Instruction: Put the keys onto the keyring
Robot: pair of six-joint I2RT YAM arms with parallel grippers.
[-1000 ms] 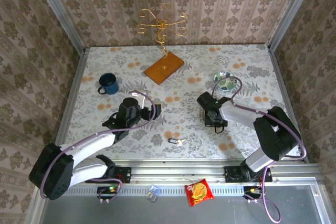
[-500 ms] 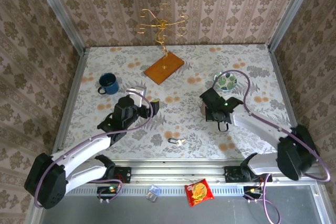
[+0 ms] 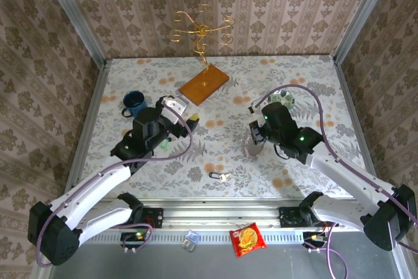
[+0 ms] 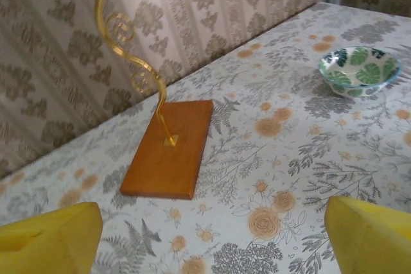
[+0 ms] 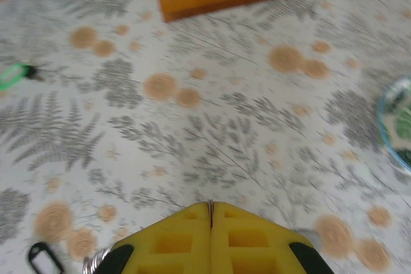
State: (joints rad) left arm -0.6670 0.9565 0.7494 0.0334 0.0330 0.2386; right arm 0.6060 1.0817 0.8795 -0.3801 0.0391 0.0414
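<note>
My right gripper (image 3: 253, 140) hangs over the table's middle right, its yellow pads (image 5: 173, 242) pressed together. A thin metal edge shows in the seam between them. The keyring (image 3: 251, 146) is a grey hoop hanging at that gripper, and it juts out beside the pads (image 5: 309, 233). The dark-headed key (image 3: 219, 176) lies on the table near the front; it shows again at the right wrist view's bottom left (image 5: 42, 258). The green-headed key (image 5: 13, 75) lies flat at that view's left edge. My left gripper (image 3: 184, 117) is raised and open, with nothing between its fingers (image 4: 51, 239).
The gold wire stand (image 3: 202, 31) rises from a wooden base (image 3: 204, 85) at the back centre. A blue mug (image 3: 134, 103) stands at the left. A green-patterned bowl (image 3: 283, 101) sits behind the right arm. A snack packet (image 3: 248, 238) lies on the front rail.
My right gripper has risen off the table and swung left, with the hoop now showing under it. My left gripper has moved back toward the wooden base and its jaws have narrowed slightly.
</note>
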